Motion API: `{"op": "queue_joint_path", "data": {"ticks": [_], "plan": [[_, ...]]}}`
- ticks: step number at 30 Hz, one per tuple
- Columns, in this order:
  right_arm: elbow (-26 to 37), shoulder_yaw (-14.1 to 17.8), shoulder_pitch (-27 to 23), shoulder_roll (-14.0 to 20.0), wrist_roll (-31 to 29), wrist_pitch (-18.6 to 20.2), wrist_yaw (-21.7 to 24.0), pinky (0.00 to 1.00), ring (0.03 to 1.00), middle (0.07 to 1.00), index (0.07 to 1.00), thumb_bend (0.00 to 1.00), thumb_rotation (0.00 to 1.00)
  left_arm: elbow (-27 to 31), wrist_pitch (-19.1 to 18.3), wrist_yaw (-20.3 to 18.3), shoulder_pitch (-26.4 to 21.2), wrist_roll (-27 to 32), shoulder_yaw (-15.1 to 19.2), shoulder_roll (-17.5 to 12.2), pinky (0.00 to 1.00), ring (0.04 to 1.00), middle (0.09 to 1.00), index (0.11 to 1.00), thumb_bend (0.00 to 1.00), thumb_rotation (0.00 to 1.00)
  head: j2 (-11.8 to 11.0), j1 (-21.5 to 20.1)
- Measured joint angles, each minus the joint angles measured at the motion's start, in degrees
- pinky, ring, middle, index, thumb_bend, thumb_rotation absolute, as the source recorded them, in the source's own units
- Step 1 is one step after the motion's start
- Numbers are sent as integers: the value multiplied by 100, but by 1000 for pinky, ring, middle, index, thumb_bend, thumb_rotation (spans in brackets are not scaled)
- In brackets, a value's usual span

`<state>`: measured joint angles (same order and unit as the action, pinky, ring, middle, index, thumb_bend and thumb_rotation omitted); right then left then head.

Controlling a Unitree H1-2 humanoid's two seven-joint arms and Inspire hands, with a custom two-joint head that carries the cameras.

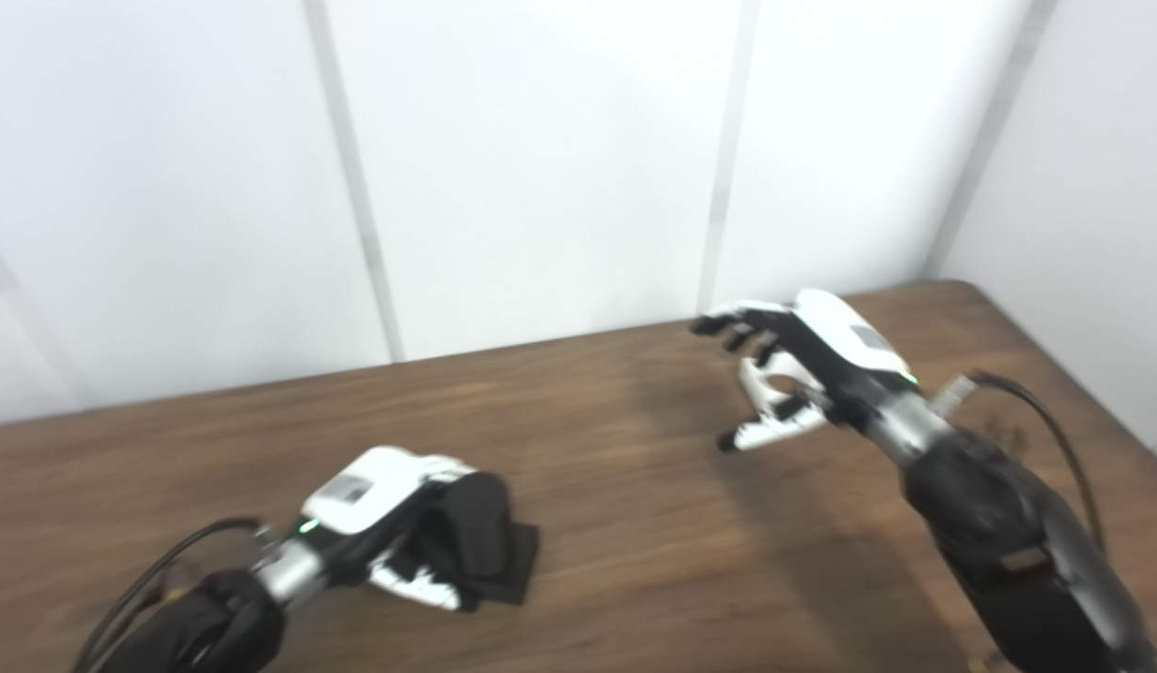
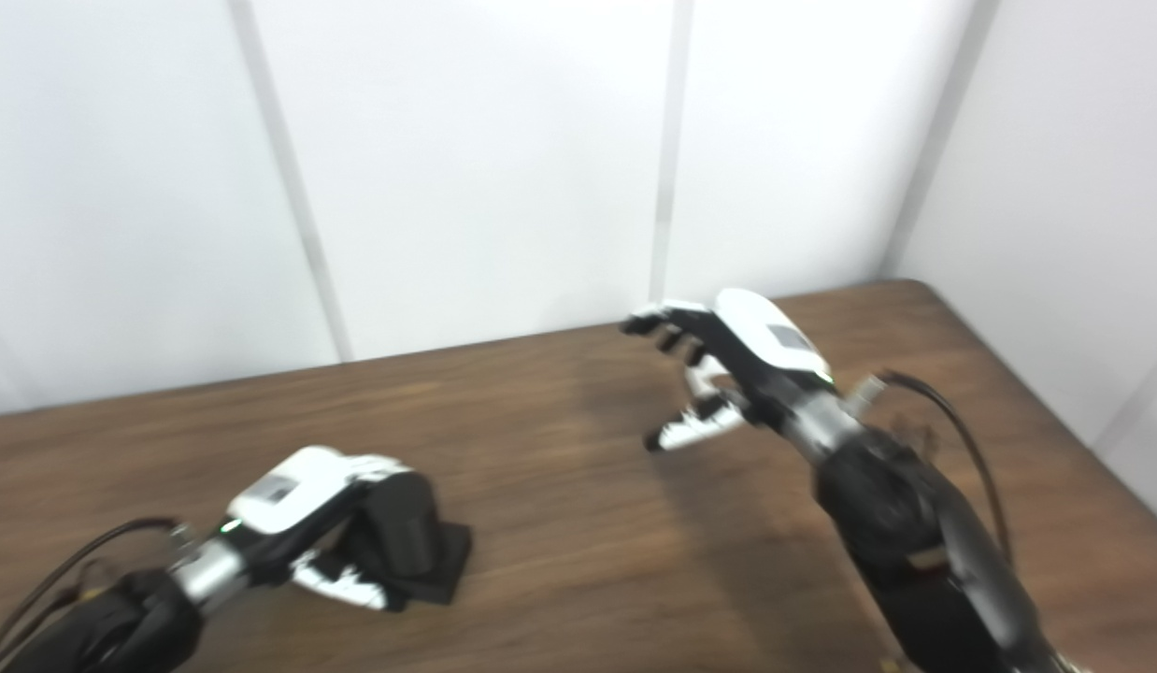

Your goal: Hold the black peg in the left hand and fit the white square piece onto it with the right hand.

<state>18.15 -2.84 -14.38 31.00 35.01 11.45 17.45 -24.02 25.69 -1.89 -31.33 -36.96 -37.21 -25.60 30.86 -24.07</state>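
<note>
Your left hand sits low on the wooden table at the near left, fingers curled over the black peg, which rests on the tabletop under and just beyond the palm; the grasp looks wrapped around it, though motion blur keeps you from seeing how firmly it is held. The black peg reads as a dark upright block on a flat square base, its base corner poking out toward the table's middle, and its long axis seems to run up and slightly away from you, but the blur leaves that uncertain. Your right hand hangs above the far right of the table, well apart from the left, fingers spread and curved with the thumb splayed below them. Between thumb and fingers a pale ring-like shape shows, which could be the white square piece or part of the hand itself; you cannot tell which, and no white piece lies anywhere else on the visible table. If the piece is in that hand, the relation to mind is plain: the peg lies down and to the left of your right hand, nearer you, so the next move would likely carry the right hand leftward and downward across the open wood.
</note>
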Motion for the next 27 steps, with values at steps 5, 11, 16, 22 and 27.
{"op": "queue_joint_path", "data": {"ticks": [5,11,16,22,27], "plan": [[-247,-383,-399,491,631,240,719,719,850,880,830,826,191,-9,1,201,-11,89,-157,-89,710,792,772,489,524,58,-168,-318],[-731,-685,-816,776,1223,421,1264,763,885,916,843,825,221,-11,24,285,-23,257,-278,-215,720,805,783,490,523,58,-308,-564],[-1185,-773,-990,778,1351,429,1423,806,900,926,846,842,220,-191,100,484,-134,378,-500,-278,727,818,795,490,524,61,-370,-678],[-1704,-831,-1265,807,1537,489,1494,787,906,934,873,886,210,-373,183,802,-235,509,-808,-353,738,829,798,491,524,63,-405,-678],[-2135,-908,-1408,808,1624,510,1495,766,899,926,872,905,202,-406,183,838,-325,588,-984,-391,744,834,798,492,524,65,-388,-670]]}}
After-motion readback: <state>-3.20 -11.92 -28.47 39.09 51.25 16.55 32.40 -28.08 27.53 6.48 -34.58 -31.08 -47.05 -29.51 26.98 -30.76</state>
